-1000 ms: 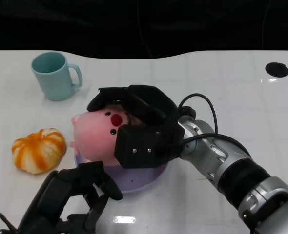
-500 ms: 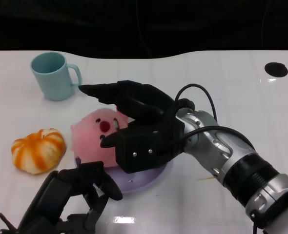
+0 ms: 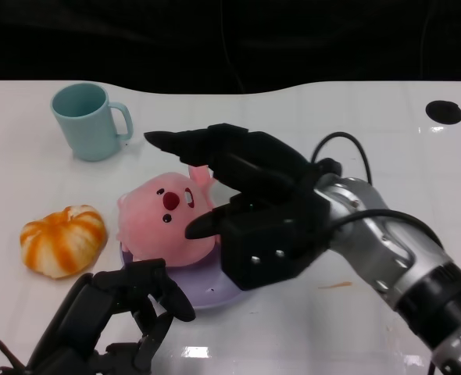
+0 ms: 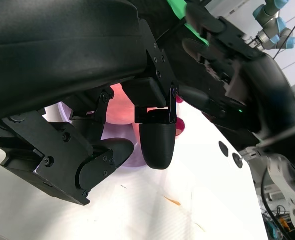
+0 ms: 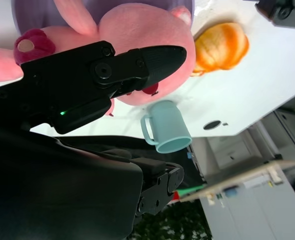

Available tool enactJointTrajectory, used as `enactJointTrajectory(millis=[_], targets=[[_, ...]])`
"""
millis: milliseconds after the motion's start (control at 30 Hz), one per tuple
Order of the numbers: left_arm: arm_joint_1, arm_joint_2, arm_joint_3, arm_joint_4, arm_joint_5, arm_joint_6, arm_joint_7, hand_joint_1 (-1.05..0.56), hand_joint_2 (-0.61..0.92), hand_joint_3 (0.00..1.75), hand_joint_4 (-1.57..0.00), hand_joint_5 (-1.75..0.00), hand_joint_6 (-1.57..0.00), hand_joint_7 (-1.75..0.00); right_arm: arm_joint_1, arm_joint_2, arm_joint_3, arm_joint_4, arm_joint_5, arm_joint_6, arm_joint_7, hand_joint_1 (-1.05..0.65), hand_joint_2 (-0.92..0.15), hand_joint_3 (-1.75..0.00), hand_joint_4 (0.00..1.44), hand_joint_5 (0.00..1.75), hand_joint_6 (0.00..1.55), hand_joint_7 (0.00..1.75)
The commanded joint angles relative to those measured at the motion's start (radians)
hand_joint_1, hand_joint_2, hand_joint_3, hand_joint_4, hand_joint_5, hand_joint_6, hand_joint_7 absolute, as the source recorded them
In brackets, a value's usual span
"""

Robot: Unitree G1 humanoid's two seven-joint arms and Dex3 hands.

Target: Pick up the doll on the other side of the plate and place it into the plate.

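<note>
Doll (image 3: 164, 220) sits in the plate (image 3: 232, 291) now, our right hand (image 3: 250, 207) spread wide and holding nothing, so we'd just lift straight away without snagging its ear.

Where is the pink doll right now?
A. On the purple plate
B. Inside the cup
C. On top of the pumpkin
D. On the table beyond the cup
A: the doll lies on the plate, with the right hand open over it, its fingers spread clear of the doll.
</note>
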Motion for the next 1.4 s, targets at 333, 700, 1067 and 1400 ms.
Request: enactJointTrajectory(millis=[333, 700, 1067, 1400], targets=[[-0.006, 0.003, -0.002, -0.005, 0.020, 0.010, 0.020, -0.08, 0.50, 1.12, -0.75, -1.57, -0.82, -1.14, 0.271, -0.182, -0.156, -0.256, 0.193, -0.084, 0.070, -0.65, -0.92, -0.08, 0.08, 0.74, 0.31, 0.10], [-0.008, 0.008, 0.004, -0.007, 0.014, 0.015, 0.019, -0.08, 0.51, 1.09, -0.75, -1.55, -0.84, -1.12, 0.468, -0.241, -0.304, -0.373, 0.434, -0.148, 0.140, -0.19, -0.88, -0.04, 0.59, 1.25, 0.74, 0.68], [-0.015, 0.011, 0.006, 0.007, 0.013, -0.006, 0.022, -0.07, 0.52, 1.06, -0.76, -1.54, -0.86, -1.10, 0.621, -0.256, -0.373, -0.499, 0.474, -0.077, 0.157, 0.03, -0.44, -0.98, 0.79, 1.61, 0.81, 1.12], [-0.008, 0.016, 0.018, -0.006, 0.002, 0.003, 0.014, -0.08, 0.52, 1.08, -0.76, -1.52, -0.86, -1.09, 0.781, -0.244, -0.395, -0.719, 0.554, 0.145, 0.176, 0.16, -0.37, -1.36, 0.83, 1.52, 0.78, 1.30]])
